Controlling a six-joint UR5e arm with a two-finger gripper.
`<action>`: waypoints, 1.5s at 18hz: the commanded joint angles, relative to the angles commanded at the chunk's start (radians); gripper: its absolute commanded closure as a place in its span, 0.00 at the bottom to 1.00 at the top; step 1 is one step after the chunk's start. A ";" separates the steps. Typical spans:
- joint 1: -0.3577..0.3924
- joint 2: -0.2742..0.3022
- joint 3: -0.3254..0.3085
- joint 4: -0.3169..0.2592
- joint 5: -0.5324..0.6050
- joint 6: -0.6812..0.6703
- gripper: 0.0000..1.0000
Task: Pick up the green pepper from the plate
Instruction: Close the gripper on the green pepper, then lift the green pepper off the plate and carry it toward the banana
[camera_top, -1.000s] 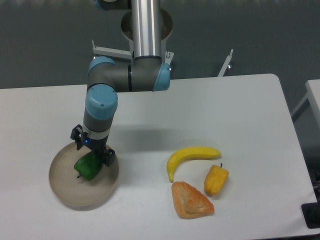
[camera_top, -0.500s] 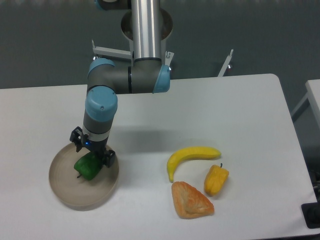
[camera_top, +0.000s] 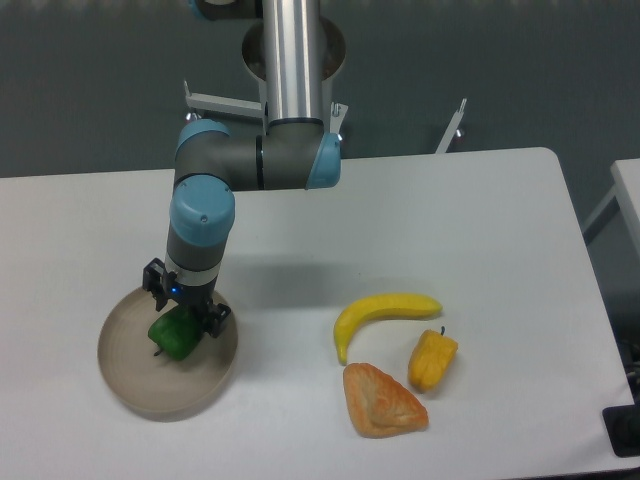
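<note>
1. One arm in shot, a UR5e (camera_top: 250, 160) with brushed grey tubes and light-blue joint caps, its wrist pointing straight down over the plate (camera_top: 125, 380).
2. That plate is a round, shallow, matte beige dish with a raised rim, sitting on the smooth white table (camera_top: 420, 220).
3. Inside the plate, a bit toward its upper right, lies the green pepper (camera_top: 171, 338): glossy, bright green, blocky and lobed.
4. Right on top of the pepper is the black gripper (camera_top: 186, 312). Its jaws sit on either side of the pepper's upper part and look pressed against it, so I'd call it pinched, though the contact itself is hard to make out from this angle.
5. Whether the pepper touches the plate floor or is just clear of it, can't tell.
6. Well off to the right of the plate: a smooth curved yellow banana (camera_top: 385, 312), a small waxy yellow-orange pepper (camera_top: 432, 361) with a tiny dark stem, and a tan, triangular pastry-looking piece (camera_top: 382, 401) with a creased surface. All three are close together.
</note>
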 joint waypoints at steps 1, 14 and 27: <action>0.000 0.002 0.000 0.000 0.000 0.000 0.83; 0.136 0.089 0.029 -0.015 -0.002 0.127 0.85; 0.440 0.063 0.153 -0.112 0.018 0.554 0.84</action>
